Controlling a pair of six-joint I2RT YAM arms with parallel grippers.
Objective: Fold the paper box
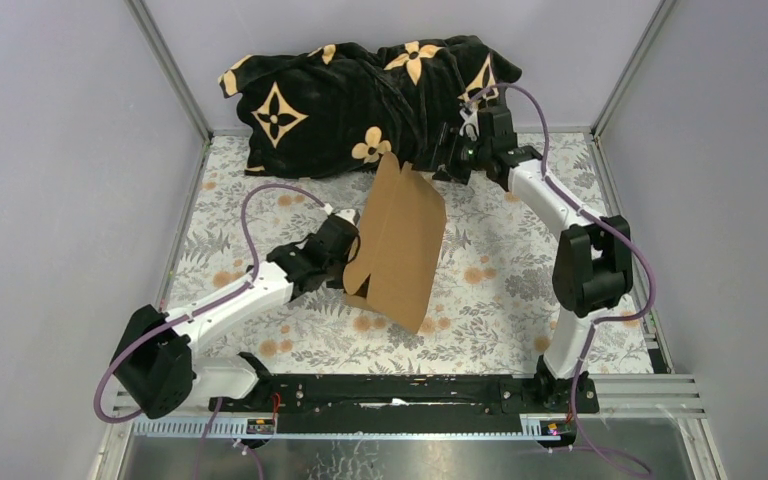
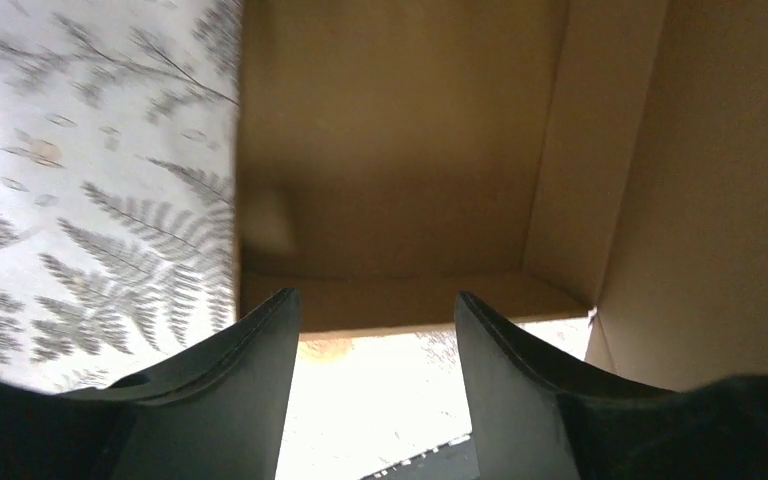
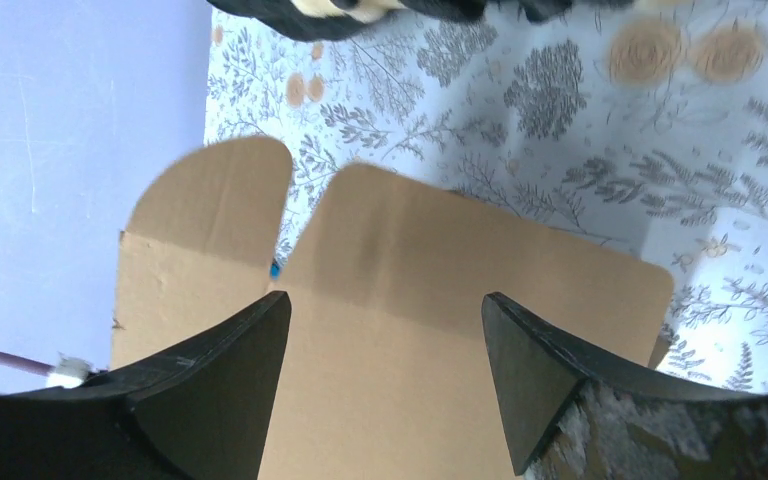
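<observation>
The paper box [image 1: 405,240] is plain brown cardboard, partly formed, standing tilted on the flowered table cover mid-table. My left gripper [image 1: 348,243] is at its left side, level with the middle. In the left wrist view that gripper [image 2: 375,310] is partly open, facing into the box's hollow inside [image 2: 400,150], with the box's cardboard and the table cover showing between its fingers. My right gripper [image 1: 428,160] is at the box's upper far edge. In the right wrist view it [image 3: 385,305] is open over a flat panel [image 3: 410,330] with two round-cornered flaps; whether it touches the panel is unclear.
A black cloth bundle with tan flower marks [image 1: 360,90] lies along the back wall, just behind the right gripper. Grey walls close in the left, right and back. A black rail [image 1: 410,392] runs along the near edge between the arm bases.
</observation>
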